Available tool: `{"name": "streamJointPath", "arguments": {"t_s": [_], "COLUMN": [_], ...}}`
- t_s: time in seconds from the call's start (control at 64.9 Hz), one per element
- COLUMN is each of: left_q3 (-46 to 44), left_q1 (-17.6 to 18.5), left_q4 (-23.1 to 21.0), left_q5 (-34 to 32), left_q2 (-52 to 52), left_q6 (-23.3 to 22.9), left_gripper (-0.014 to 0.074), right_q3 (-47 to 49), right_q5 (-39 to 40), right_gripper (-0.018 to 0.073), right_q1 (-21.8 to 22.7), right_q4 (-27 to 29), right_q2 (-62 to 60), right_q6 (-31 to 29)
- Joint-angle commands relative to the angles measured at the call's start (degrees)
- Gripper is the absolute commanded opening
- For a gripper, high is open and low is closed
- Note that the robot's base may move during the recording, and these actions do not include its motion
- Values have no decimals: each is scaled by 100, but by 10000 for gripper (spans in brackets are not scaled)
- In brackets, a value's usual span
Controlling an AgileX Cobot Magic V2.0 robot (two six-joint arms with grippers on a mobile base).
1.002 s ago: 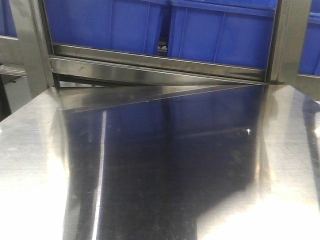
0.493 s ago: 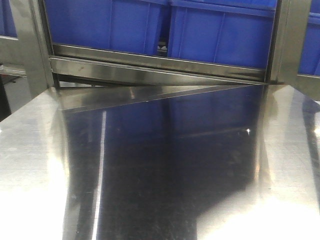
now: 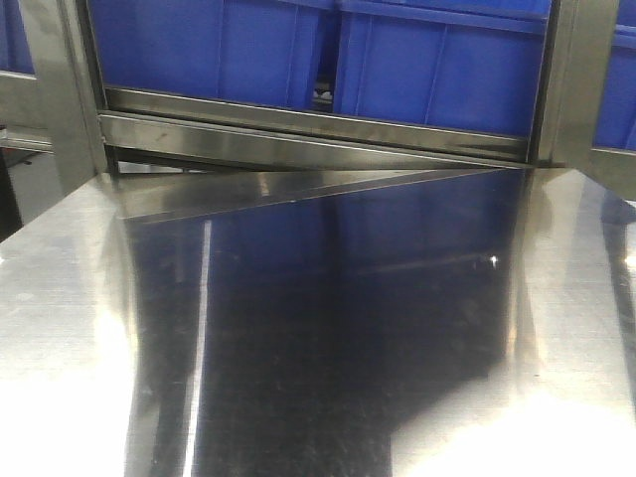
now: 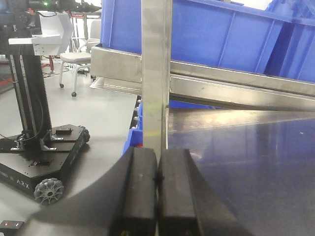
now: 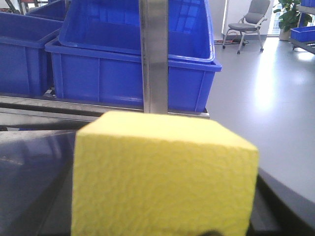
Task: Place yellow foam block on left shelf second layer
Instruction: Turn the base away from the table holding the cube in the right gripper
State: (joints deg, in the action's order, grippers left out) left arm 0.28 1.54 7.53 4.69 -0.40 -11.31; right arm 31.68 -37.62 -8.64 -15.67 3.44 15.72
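Front view: large blue plastic bins (image 3: 437, 70) are sitting above the brushed steel shelf rail (image 3: 298, 127), behind the mirror-like steel worktop (image 3: 318, 348). Left wrist view: the left end effector (image 4: 157, 182) is pressing its fingers together, empty; a black wheeled base (image 4: 44, 160) is showing "ARX". Right wrist view: the right end effector (image 5: 165, 214) is clasping the matte, dimpled, nearly cubic yellow foam block (image 5: 162, 172) aloft before a steel upright (image 5: 154, 54).

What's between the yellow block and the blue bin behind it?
A steel upright stands between the yellow foam block and blue bin, per the right wrist view.
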Motion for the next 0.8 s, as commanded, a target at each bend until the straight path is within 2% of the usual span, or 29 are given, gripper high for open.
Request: {"name": "streamJointPath", "arguments": {"t_s": [0.0,0.786], "left_q3": [148,148], "left_q1": [14,14], "left_q4": [-13,-13], "left_q5": [-504,-504], "left_q2": [46,46], "left_q6": [-22,-22], "left_gripper": [136,136], "right_q3": [152,152], "right_q5": [462,462], "right_gripper": [183,183], "right_q1": [34,34], "right_q4": [-160,-160], "right_q2": [98,98], "right_q6": [-63,-63]}}
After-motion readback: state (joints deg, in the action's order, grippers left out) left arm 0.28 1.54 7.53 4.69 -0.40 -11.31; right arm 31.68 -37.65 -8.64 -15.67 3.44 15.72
